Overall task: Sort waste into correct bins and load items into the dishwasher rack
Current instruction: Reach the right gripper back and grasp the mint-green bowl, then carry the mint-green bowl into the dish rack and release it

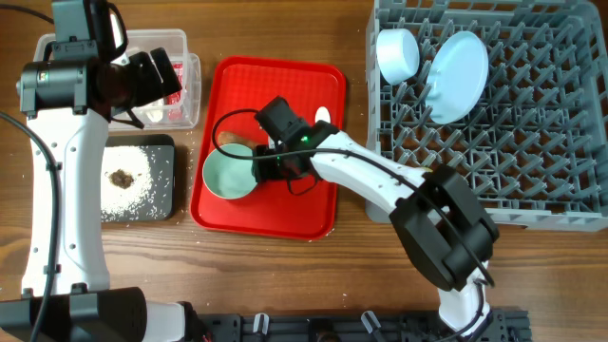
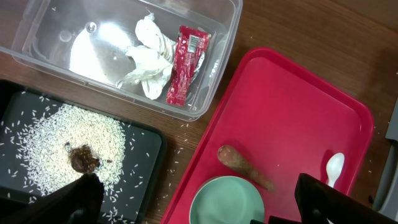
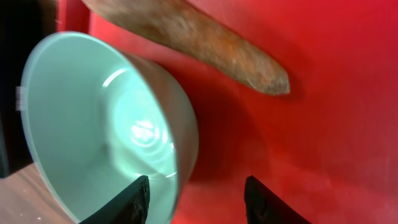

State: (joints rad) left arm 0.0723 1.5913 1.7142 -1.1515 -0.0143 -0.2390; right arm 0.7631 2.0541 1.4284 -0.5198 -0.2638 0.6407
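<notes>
Clear tub (image 2: 230,37), left of red tray (image 2: 292,106), holding tissue (image 2: 149,59), wrapper (image 2: 186,62) | black tray (image 2: 146,140) holding rice (image 2: 43,143), lump (image 2: 84,160) | left gripper (image 2: 205,198) gaping wide, empty | right gripper (image 3: 199,199) gaping around bowl (image 3: 106,137) rim | rack (image 1: 532,190) partly cropped

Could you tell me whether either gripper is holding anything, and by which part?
Nothing is held. The open right gripper straddles the rim of the bowl on the red tray; the left gripper is open and empty.

Both arms are built of white tubular links, the left arm (image 1: 59,204) and the right arm (image 1: 366,176) alike, joined by blocky black joint housings. A black cable (image 1: 41,218) runs beside the left arm's link. The right gripper (image 3: 198,202) has matte black fingers (image 3: 134,200).
</notes>
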